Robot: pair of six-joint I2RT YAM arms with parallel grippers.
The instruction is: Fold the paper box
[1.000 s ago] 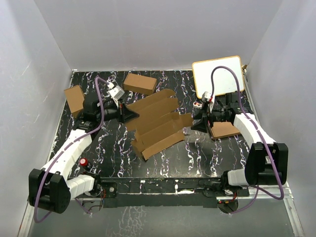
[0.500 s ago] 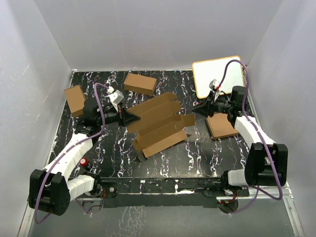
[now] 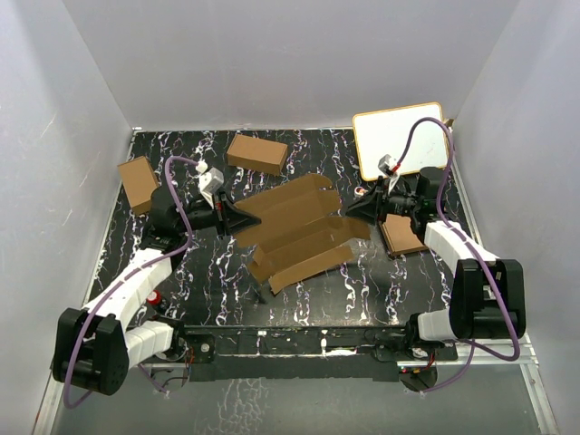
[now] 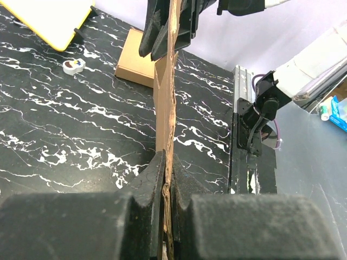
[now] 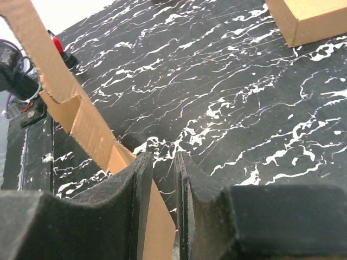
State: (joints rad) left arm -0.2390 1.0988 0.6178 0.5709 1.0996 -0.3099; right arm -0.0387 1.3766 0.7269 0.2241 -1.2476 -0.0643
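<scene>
Left wrist view: my left claw [image 4: 167, 162] pinches the paper box [image 4: 164, 108] edge, my right claw [image 4: 169, 46] is part open beside it

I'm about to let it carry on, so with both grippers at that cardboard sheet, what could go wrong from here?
The right gripper is part open near a flap edge of the paper box; if it pinches only that, it may slip or tear. The left gripper is clamped on the opposite edge, and the sheet between looks wavy; pushing inward could buckle it off its creases. The pile of sheets beside the right gripper might get knocked.
</scene>
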